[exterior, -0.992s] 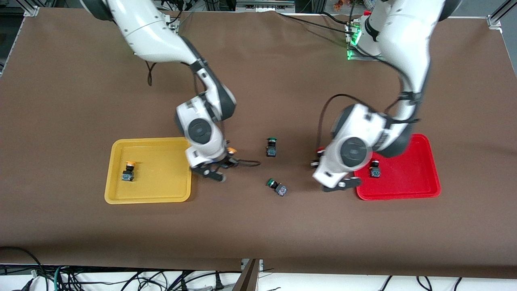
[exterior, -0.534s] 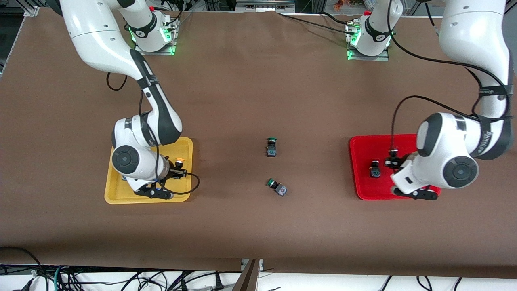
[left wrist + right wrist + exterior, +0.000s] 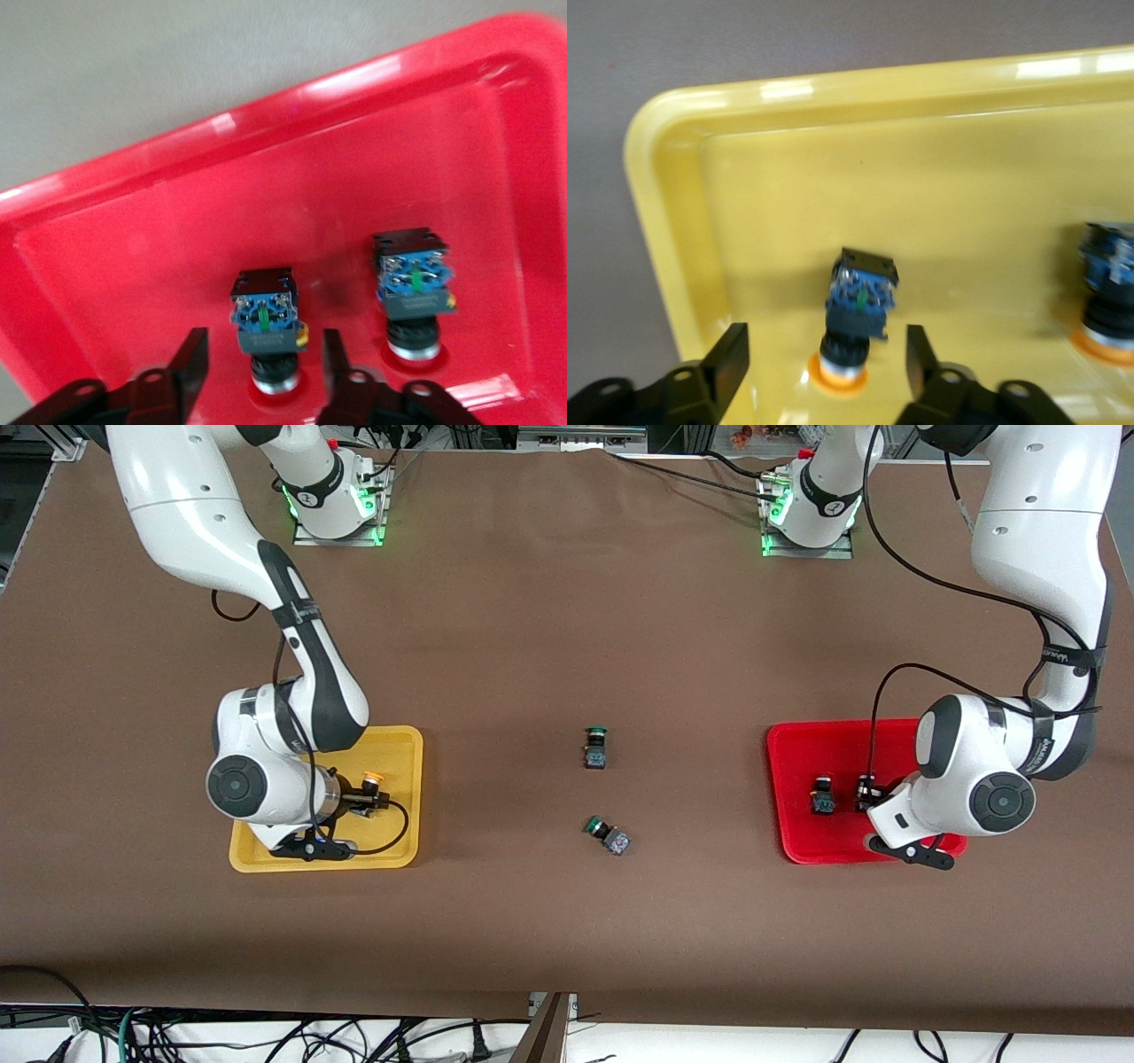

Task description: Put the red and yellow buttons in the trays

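The yellow tray (image 3: 400, 751) lies toward the right arm's end of the table. My right gripper (image 3: 361, 801) is low over it and open. An orange-yellow button (image 3: 372, 779) rests between its fingers without touching them, as the right wrist view shows (image 3: 856, 329). A second one (image 3: 1107, 301) lies beside it in the tray (image 3: 966, 221). The red tray (image 3: 797, 755) lies toward the left arm's end. My left gripper (image 3: 873, 795) is low over it and open around a red button (image 3: 266, 329), clear of it. A second red button (image 3: 412, 294) lies beside it (image 3: 822, 797).
Two green-capped switches lie on the brown cloth mid-table between the trays: one lying straight, the other (image 3: 608, 838) at a slant, nearer to the front camera. The arms' bases stand along the table edge farthest from the front camera.
Both arms swung out from mid-table, each carrying a button to its tray. Both grippers are now open, and the buttons rest in the trays.
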Motion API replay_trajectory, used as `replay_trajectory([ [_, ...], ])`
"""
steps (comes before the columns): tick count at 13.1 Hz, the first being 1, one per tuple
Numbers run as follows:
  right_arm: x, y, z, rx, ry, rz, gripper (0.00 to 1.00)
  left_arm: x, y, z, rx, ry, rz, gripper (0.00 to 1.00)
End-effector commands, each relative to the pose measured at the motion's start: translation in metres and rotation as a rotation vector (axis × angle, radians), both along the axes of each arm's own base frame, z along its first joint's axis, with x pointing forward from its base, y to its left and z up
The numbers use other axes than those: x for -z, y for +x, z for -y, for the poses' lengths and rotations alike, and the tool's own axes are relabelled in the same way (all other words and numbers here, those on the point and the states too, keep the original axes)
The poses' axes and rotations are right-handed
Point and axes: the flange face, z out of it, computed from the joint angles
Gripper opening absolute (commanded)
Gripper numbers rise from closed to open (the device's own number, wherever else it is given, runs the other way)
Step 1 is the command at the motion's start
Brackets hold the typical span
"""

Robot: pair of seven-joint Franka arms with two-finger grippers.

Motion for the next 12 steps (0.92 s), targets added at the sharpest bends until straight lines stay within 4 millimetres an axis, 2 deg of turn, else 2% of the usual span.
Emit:
replay_trajectory([
  [1,-0.083,0.001,0.035,-0.031,0.019,-0.033,1.0,-0.096,-0.008,0.003,0.019,0.023,0.055,1.0],
  [3,-0.132,-0.004,0.062,-0.091,0.022,-0.058,1.0,-0.181,-0.018,0.007,0.022,0.04,0.137,1.0],
  [5,-0.178,-0.017,0.086,-0.113,0.029,-0.066,1.0,-0.249,-0.042,0.028,0.044,0.043,0.164,1.0],
  [6,-0.218,-0.027,0.095,-0.102,0.027,-0.033,1.0,-0.276,-0.057,0.035,0.039,0.024,0.163,1.0],
  [7,-0.244,-0.037,0.097,-0.097,0.029,-0.018,1.0,-0.304,-0.074,0.04,0.019,-0.026,0.165,1.0],
  [8,-0.27,-0.047,0.104,-0.09,0.032,0.002,1.0,-0.33,-0.094,0.041,0.0,-0.06,0.149,1.0],
  [10,-0.315,-0.078,0.134,-0.063,0.022,0.022,1.0,-0.372,-0.13,0.044,-0.021,-0.055,0.122,1.0],
  [11,-0.334,-0.099,0.131,-0.08,-0.007,0.018,1.0,-0.379,-0.135,0.039,-0.03,-0.051,0.122,1.0],
  [12,-0.356,-0.114,0.132,-0.087,-0.032,0.034,1.0,-0.383,-0.131,0.033,-0.039,-0.042,0.131,1.0],
])
